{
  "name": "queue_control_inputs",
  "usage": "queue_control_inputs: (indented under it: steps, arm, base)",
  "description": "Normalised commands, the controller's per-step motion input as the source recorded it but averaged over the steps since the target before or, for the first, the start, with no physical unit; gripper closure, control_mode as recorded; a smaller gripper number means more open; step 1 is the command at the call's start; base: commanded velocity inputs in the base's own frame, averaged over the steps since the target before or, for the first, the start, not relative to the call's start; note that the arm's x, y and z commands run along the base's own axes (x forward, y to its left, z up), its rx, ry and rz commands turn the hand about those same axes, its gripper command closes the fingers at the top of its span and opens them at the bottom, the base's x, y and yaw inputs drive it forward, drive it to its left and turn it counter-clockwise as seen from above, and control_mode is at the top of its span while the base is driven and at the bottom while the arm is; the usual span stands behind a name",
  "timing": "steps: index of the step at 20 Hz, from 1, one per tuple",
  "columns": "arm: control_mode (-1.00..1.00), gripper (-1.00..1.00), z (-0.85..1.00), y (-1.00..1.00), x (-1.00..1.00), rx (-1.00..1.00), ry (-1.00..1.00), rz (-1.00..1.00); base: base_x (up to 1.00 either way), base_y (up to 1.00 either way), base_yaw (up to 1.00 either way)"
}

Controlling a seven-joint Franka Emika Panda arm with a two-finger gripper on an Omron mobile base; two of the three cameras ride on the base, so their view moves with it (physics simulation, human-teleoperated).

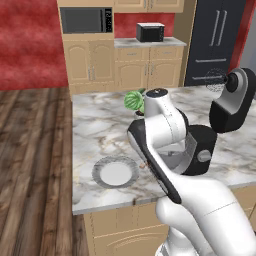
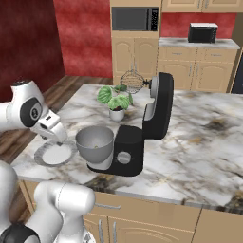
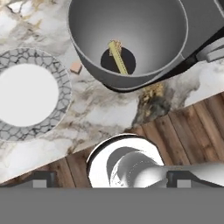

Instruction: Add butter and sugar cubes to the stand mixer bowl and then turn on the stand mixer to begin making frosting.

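The jaws [image 3: 112, 177] stand wide apart with nothing between them, their two dark tips spread to either side at the bottom of the hand view. They hang above the near edge of the desk [image 3: 109, 109], looking down on the bowl and the plate.

Ahead of them is one deep grey metal bowl [image 3: 131, 39], seated on the black base of the mixer. One thin pale-yellow stick of butter [image 3: 118, 57] lies slanted at the bottom of the bowl, across the dark round patch in its floor. One tiny tan sugar cube [image 3: 76, 67] lies on the marble outside the bowl, in the gap between the bowl's wall and the plate, close to both.

There is one plate [image 3: 43, 127], white in the middle with a grey cracked-pattern rim, flat on the desk beside the bowl, with nothing on it.

From the right base view, the one black mixer [image 2: 130, 152] has its head [image 2: 159, 107] tipped up and back, one wire whisk [image 2: 132, 80] sticking out from it, well clear of the bowl. One grey knob [image 2: 124, 157] shows on the side of its base.

Behind the mixer stands one small potted plant [image 2: 115, 102] with green leaves in a white pot. Farther back, against the red wall, are wooden cabinets, one built-in microwave [image 2: 135, 19] and one dark toaster oven [image 2: 202, 32] on the far counter.
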Motion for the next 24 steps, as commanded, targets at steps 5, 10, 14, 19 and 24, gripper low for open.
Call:
queue_control_inputs:
  steps: [5,10,14,19,24]
  arm:
    - [-1.00,-1.00,0.00,0.85,0.04,0.00,0.00,-0.12]
    - [-1.00,-1.00,0.00,0.75,0.32,0.00,0.00,-0.15]
    - [-1.00,-1.00,0.00,0.49,0.46,0.00,0.00,-0.18]
    - [-1.00,-1.00,0.00,0.15,0.44,0.00,0.00,-0.25]
    - [-1.00,-1.00,-0.10,-0.03,0.20,0.00,0.00,-0.32]
  base:
    - [0.00,0.00,0.00]
    - [0.00,0.00,0.00]
    - [0.00,0.00,0.00]
    - [0.00,0.00,0.00]
    - [0.00,0.00,0.00]
